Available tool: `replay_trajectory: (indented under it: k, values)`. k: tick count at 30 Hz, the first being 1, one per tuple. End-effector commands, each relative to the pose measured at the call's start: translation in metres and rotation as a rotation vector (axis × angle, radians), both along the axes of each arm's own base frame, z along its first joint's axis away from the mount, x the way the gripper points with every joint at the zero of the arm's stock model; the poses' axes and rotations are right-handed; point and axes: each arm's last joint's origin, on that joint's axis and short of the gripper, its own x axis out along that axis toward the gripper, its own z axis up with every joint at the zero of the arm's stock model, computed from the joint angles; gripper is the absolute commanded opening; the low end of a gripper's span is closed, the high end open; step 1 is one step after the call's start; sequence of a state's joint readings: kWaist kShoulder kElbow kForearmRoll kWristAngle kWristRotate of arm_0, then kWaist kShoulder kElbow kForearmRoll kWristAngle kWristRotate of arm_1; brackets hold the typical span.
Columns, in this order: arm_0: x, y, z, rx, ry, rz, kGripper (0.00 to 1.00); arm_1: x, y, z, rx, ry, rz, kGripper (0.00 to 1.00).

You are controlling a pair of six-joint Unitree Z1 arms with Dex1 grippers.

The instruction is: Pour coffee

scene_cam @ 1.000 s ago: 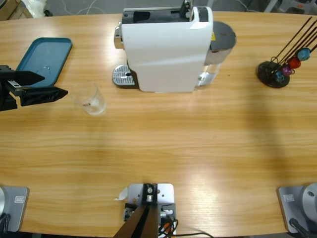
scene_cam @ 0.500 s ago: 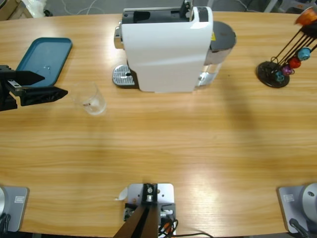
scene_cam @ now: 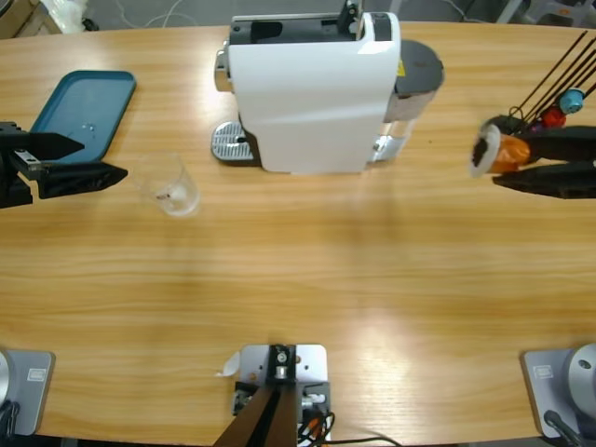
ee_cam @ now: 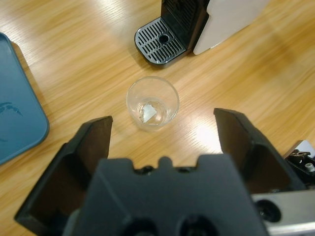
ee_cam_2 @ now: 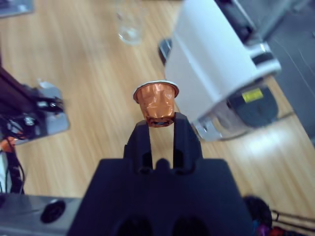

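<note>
No coffee shows in any view. A clear glass (scene_cam: 169, 184) (ee_cam: 152, 102) stands on the table left of the white coffee machine (scene_cam: 312, 88) (ee_cam: 216, 19), whose metal drip tray (scene_cam: 228, 142) (ee_cam: 160, 42) is bare. My left gripper (scene_cam: 102, 158) (ee_cam: 162, 120) is open at the left edge, its jaws spread wide and pointing at the glass from a short way off. My right gripper (scene_cam: 510, 160) (ee_cam_2: 158, 125) is shut on an orange coffee capsule (scene_cam: 494, 151) (ee_cam_2: 156, 101), held above the table right of the machine (ee_cam_2: 221, 64).
A teal tray (scene_cam: 84, 107) (ee_cam: 15, 118) lies at the far left behind the left gripper. A black capsule rack (scene_cam: 549, 102) with several coloured capsules stands at the far right, just behind the right gripper. The glass (ee_cam_2: 129, 22) shows far off in the right wrist view.
The right gripper has come in from the upper right corner, carrying the orange capsule down and left to beside the machine. The left gripper and the glass have not moved.
</note>
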State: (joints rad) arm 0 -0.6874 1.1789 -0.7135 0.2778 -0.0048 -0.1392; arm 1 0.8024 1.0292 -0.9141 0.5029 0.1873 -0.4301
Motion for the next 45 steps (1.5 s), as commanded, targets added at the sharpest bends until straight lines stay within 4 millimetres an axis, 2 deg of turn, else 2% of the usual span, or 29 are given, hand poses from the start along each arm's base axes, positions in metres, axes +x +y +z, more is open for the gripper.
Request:
replay_trajectory:
  k: [1, 4, 10, 14, 19, 29, 34, 38, 45]
  values:
    - [-0.001, 0.0, -0.009, 0.012, 0.024, 0.003, 0.885, 0.043, 0.065, 0.008, -0.138, 0.051, 0.137, 0.0]
    - [-0.001, 0.0, -0.009, 0.012, 0.023, 0.003, 0.885, 0.06, 0.096, 0.01, -0.165, 0.054, 0.177, 0.0]
    - [-0.002, 0.001, -0.009, 0.011, 0.023, 0.003, 0.885, 0.09, 0.137, 0.022, -0.146, 0.03, 0.204, 0.0]
    - [-0.002, 0.001, -0.009, 0.011, 0.022, 0.003, 0.885, 0.106, 0.157, 0.029, -0.128, 0.014, 0.21, 0.0]
    - [-0.002, 0.001, -0.009, 0.01, 0.018, 0.007, 0.885, 0.117, 0.173, 0.02, -0.139, 0.019, 0.233, 0.0]
    - [-0.002, 0.001, -0.009, 0.012, 0.021, 0.007, 0.881, 0.159, 0.181, 0.009, -0.108, -0.009, 0.197, 0.0]
    - [-0.002, 0.001, -0.01, 0.013, 0.022, 0.007, 0.881, 0.181, 0.171, 0.008, -0.117, -0.022, 0.151, 0.0]
    - [-0.001, 0.001, -0.01, 0.015, 0.023, 0.008, 0.881, 0.192, 0.164, 0.006, -0.129, -0.028, 0.13, 0.0]
    - [0.0, 0.0, -0.01, 0.017, 0.025, 0.008, 0.881, 0.206, 0.175, -0.008, -0.172, 0.002, 0.146, 0.0]
